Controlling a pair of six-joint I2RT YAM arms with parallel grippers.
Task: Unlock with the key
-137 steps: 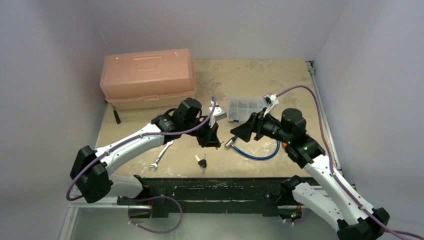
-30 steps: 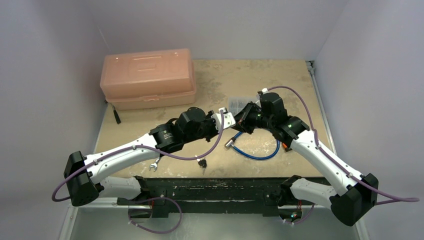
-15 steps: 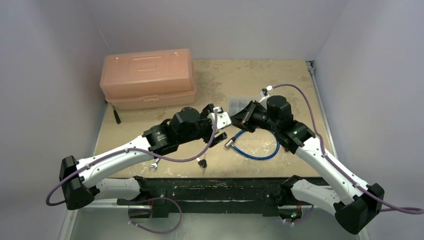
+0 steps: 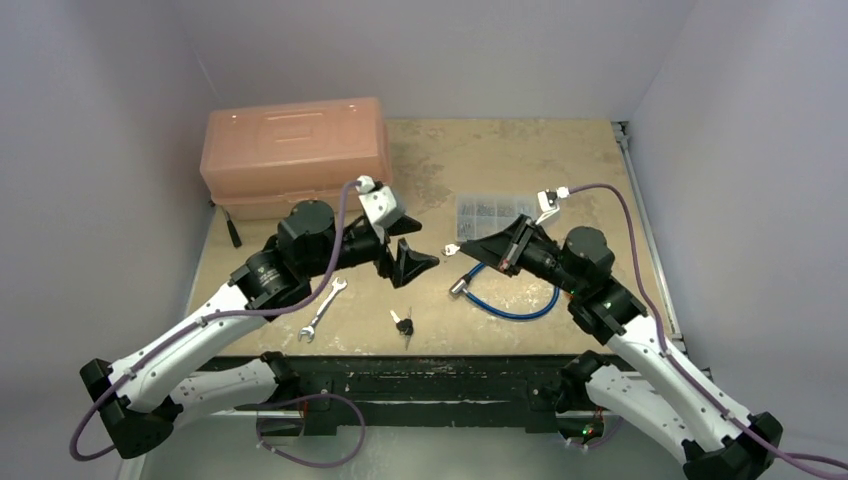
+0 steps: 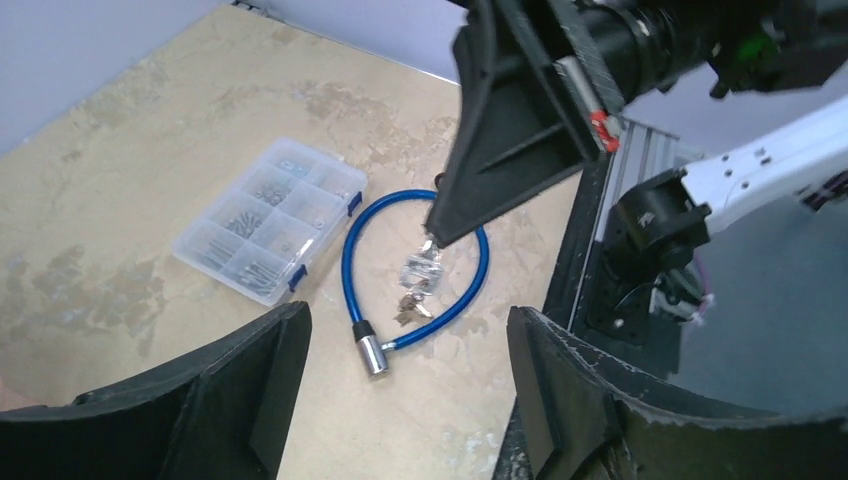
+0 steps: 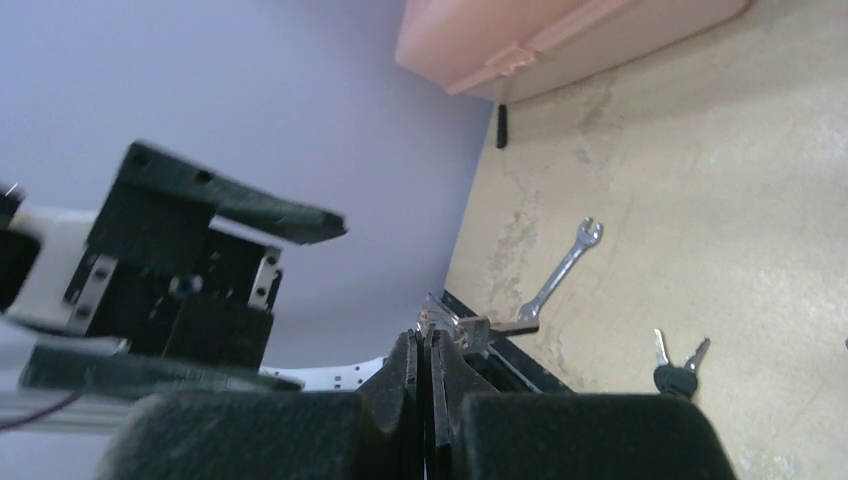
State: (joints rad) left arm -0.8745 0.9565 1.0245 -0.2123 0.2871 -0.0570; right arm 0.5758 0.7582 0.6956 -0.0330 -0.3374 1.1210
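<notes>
Right hand (image 4: 466,250): fingers closed flat together, pinching a key (image 4: 452,249) that hangs from the tips. The key is held off the counter (image 4: 560,170), high above the blue cable lock (image 4: 520,315). In the left wrist view the key hangs over the cable loop, which lies flat on the counter.

Left hand (image 4: 418,245): wide open and empty, raised off the counter. It faces the right hand with a gap between them.

Spare keys (image 4: 402,323) and a wrench (image 4: 322,310) lie near the counter's front edge.
</notes>
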